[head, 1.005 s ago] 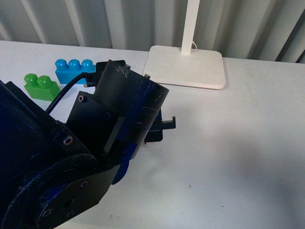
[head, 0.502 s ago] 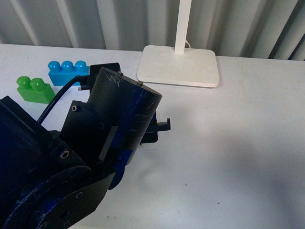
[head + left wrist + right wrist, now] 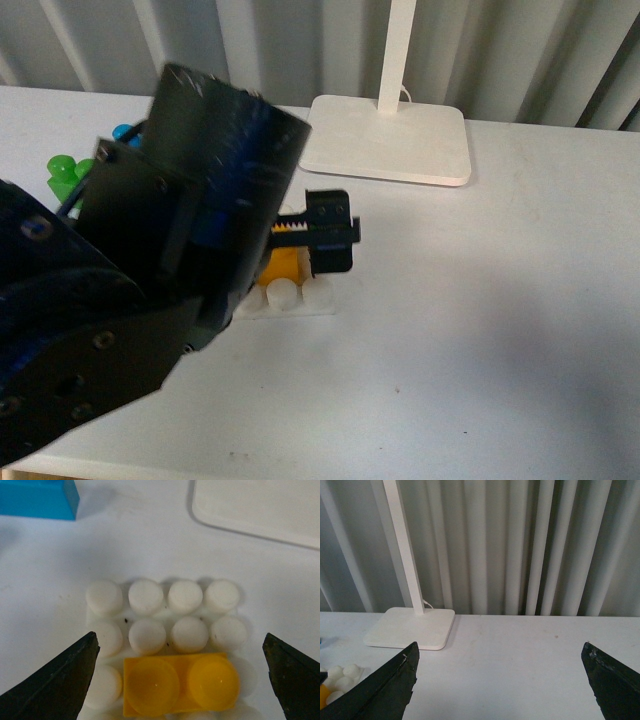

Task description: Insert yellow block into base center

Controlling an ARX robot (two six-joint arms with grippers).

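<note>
1. Since the earlier frames the left arm has lifted and swung toward the camera, so its dark housing now fills more of the front view, and the yellow block and the base, hidden behind it before, now show under it.
2. The left gripper [image 3: 182,680] stands wide open over the base, holding nothing; its two dark fingertips [image 3: 55,682] flank the plate on either side without touching the block.
3. The yellow block [image 3: 177,682] sits on the base [image 3: 150,597], studs up, across the two middle columns of the plate's stud grid, in the third row counted from the lamp side.
4. Two full rows of white studs lie bare beyond the block, and white studs show beside each of its ends.
5. In the front view the yellow block [image 3: 284,268] peeks out below the gripper's toothed rail, with the base [image 3: 300,298] and its near studs in front of it.
6. A blue brick [image 3: 37,499] lies on the table [image 3: 480,330] near the base, apart from it.
7. A green brick [image 3: 66,175] shows at the arm's far-left edge.
8. The white lamp foot [image 3: 395,140] rests behind the base, apart from it.
9. The right gripper [image 3: 497,690] is spread wide and empty, well apart from the lamp foot [image 3: 412,627], facing the ribbed wall [image 3: 520,540].
</note>
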